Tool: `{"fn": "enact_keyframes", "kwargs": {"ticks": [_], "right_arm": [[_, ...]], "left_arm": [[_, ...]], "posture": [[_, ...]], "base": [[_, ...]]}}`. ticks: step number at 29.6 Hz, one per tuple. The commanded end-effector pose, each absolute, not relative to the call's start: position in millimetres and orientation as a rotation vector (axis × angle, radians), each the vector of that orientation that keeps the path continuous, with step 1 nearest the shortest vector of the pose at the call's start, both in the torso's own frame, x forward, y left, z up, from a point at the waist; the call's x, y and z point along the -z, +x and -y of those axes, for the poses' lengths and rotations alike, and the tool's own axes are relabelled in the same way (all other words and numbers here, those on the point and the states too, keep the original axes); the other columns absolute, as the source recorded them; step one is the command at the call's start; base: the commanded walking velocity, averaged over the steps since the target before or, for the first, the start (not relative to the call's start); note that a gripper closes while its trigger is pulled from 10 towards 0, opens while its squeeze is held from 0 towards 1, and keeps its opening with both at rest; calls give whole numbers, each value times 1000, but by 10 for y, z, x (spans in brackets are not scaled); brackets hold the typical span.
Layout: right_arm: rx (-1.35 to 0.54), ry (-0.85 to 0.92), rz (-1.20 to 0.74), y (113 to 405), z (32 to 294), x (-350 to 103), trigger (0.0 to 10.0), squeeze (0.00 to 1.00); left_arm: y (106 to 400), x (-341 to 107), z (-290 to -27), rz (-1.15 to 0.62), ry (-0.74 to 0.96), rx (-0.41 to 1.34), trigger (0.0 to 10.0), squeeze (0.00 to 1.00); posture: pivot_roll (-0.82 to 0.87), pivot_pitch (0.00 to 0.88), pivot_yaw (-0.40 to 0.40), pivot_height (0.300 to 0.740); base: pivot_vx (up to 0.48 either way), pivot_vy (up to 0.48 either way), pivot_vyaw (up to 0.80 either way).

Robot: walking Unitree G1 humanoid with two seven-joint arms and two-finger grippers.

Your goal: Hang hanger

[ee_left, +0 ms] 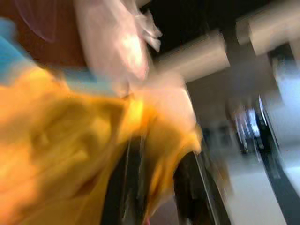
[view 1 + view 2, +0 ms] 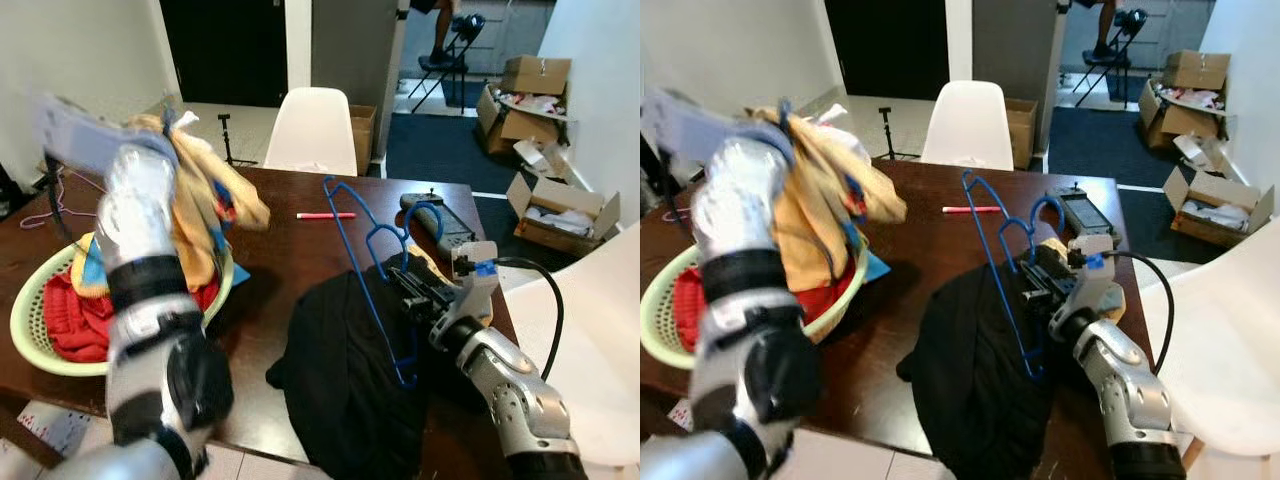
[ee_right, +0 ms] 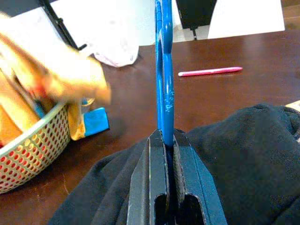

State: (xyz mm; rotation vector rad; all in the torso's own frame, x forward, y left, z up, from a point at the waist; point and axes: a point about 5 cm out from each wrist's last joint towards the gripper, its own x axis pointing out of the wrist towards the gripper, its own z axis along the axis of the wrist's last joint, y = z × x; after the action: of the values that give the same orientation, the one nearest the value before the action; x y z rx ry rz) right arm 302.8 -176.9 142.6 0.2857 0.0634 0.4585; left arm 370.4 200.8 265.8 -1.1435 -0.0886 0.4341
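The dark brown wooden counter (image 2: 290,250) carries everything here. On it, directly under the right claw (image 2: 405,285), lies a crumpled black garment (image 2: 340,370) that spreads toward the counter's near edge. Well off to that claw's left sits a pale green perforated plastic basket (image 2: 30,335) heaped with red and blue cloth. Beyond the claw, further across the counter, rest a black oblong device (image 2: 440,222) and a thin pink pen (image 2: 325,215).

The thin blue wire hanger (image 2: 365,270) is already picked up: the right claw is pressed together on its shoulder near the hook, and the frame stands upright, rising above the claw with a corner at the top. In the right wrist view the hanger (image 3: 164,84) runs straight up from between the closed fingers. No rail or rod is to be seen, so the hanging itself looks not yet done; by these pictures, the task seems only at its carrying stage.

The right arm reaches forward low over the black garment, elbow bent, wrist roughly level. The left arm is raised high, its forearm steeply upright, and the left claw (image 1: 159,187) pinches an orange-yellow cloth (image 2: 205,200) with blue trim, which drapes down above the basket. That view is blurred, yet the fabric (image 1: 70,154) is bunched between the dark fingers.
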Motion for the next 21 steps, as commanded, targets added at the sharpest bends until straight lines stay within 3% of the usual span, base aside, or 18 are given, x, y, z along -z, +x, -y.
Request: {"fn": "enact_keyframes", "kwargs": {"ticks": [1, 6, 8, 16, 20, 21], "right_arm": [[-462, 297, -68, 3001, 1788, -1424, 10000, 0], [-466, 313, -68, 2991, 1798, -1427, 10000, 0], [-468, 326, -68, 2985, 1811, -1431, 10000, 0], [-471, 342, -69, 2990, 1836, -1442, 10000, 0], [-474, 346, -72, 3010, 1843, -1450, 10000, 0], [-470, 342, -73, 3012, 1846, -1451, 10000, 0]], "left_arm": [[3545, -2660, -2027, 98, -1135, -458, 10000, 1000], [3313, -2524, -2085, 35, -1063, -497, 10000, 1000], [3122, -2467, -2184, -5, -920, -511, 10000, 1000], [2877, -2532, -2352, -56, -643, -422, 10000, 1000], [2813, -3118, -2499, 127, -141, -86, 10000, 1000], [2783, -3218, -2445, 172, 65, -2, 10000, 827]], "posture": [[31, 23, 34, 740], [37, 26, 33, 740], [54, 34, 30, 740], [69, 40, 22, 740], [72, 38, 13, 740], [72, 36, 13, 740]], "base": [[0, 0, 0], [0, 0, 0], [0, 0, 0], [0, 0, 0], [0, 0, 0], [0, 0, 0]]}}
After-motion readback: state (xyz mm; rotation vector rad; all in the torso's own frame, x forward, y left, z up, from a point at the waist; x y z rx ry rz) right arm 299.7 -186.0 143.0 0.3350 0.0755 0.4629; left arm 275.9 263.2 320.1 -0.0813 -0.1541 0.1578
